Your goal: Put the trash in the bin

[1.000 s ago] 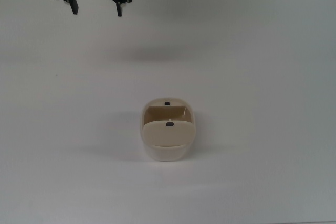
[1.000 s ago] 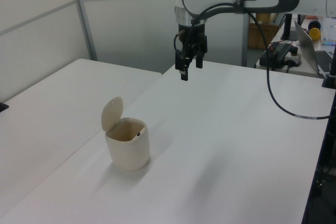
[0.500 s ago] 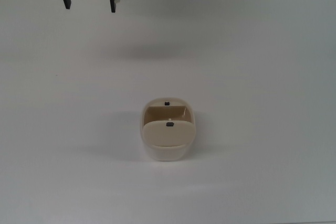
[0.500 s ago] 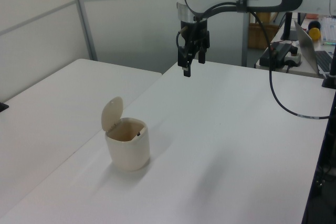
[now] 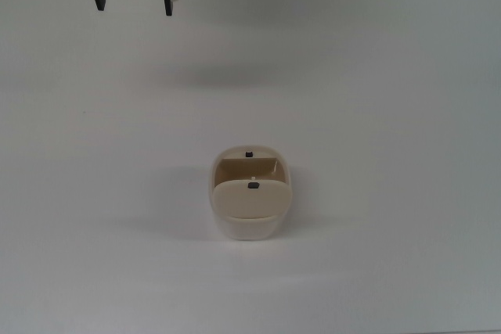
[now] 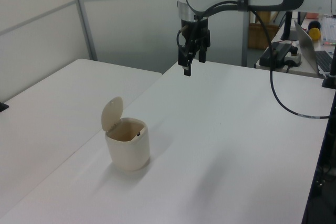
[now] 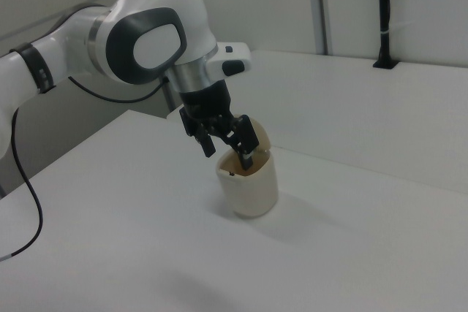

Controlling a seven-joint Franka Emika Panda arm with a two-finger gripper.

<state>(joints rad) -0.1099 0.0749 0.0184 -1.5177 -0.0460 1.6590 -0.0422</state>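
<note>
Your bin [image 5: 250, 197] sits alone near the middle of the white table [image 5: 376, 99], a small cream-beige plastic container with rounded corners. Its swing lid [image 6: 112, 113] stands tipped up and open, and in the top view you can see two small dark buttons, one on the lid and one on the far rim. The tan inside shows in the top view, and no paper wad can be made out in any view.

Your gripper [image 5: 131, 4] hangs high above the table at the top view's upper left, well apart from the bin, its two black fingers spread wide and holding nothing. In the right view it only lines up in front of the bin.

Beyond the table's far edge in the left view you have a second white table [image 6: 47, 98], a black cable [image 6: 278, 93] and a laptop [image 6: 315, 51]. No readable writing shows.
</note>
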